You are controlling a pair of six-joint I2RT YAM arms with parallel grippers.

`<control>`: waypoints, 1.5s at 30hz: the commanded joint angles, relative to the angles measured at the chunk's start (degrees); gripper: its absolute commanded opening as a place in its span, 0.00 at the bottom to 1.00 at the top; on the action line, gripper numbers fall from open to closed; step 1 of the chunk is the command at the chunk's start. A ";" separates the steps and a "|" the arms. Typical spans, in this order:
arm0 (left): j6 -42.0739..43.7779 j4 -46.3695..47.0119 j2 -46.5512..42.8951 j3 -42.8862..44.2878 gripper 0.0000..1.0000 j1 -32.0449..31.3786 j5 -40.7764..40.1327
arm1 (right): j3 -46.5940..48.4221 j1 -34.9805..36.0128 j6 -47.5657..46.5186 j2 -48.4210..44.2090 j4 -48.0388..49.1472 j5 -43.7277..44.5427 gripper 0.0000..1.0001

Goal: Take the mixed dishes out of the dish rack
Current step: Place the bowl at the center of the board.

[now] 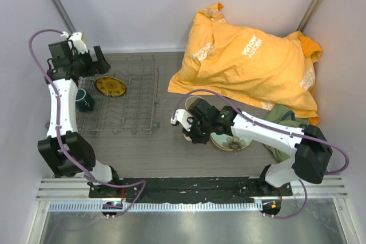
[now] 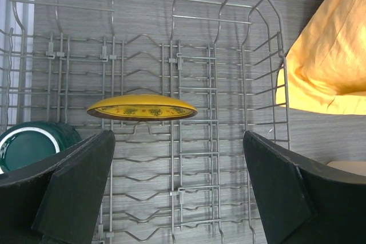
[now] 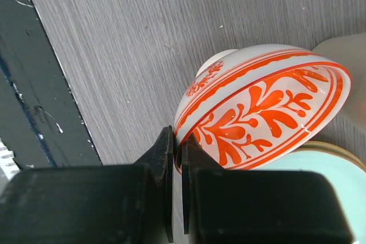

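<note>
The dish rack [image 1: 134, 98] lies at the left of the table. A small yellow-and-dark patterned plate [image 1: 110, 86] stands on edge in it [image 2: 142, 107]. A dark green mug [image 1: 86, 101] rests at the rack's left side [image 2: 34, 144]. My left gripper [image 1: 94, 64] hovers over the rack's far left corner, open and holding nothing [image 2: 177, 187]. My right gripper [image 1: 191, 130] is shut on the rim of the small white-and-red bowl [image 3: 269, 107], which it holds tilted just beside the pale green flower-marked plate [image 1: 230, 141] on the table [image 3: 326, 170].
A large orange cloth [image 1: 251, 61] is heaped at the back right, close to the rack's right end [image 2: 329, 61]. A green cloth [image 1: 286, 118] lies under the right arm. Part of a beige object [image 3: 346, 67] shows beside the bowl. A dark rail [image 3: 34, 84] runs along the near edge.
</note>
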 commanded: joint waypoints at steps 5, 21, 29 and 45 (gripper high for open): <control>1.57 2.64 -2.56 -0.65 1.00 0.05 1.12 | -1.13 2.76 -2.92 1.34 3.02 6.40 0.01; 2.54 2.03 -2.83 -1.62 1.00 0.14 1.03 | -2.62 5.66 -4.68 4.16 2.67 11.50 0.01; 3.16 1.94 -2.83 -2.50 1.00 0.05 1.20 | -2.36 6.63 -4.85 5.91 2.75 11.94 0.01; 3.33 1.76 -2.83 -3.55 1.00 0.05 1.47 | -1.48 7.95 -4.94 8.55 3.19 15.63 0.11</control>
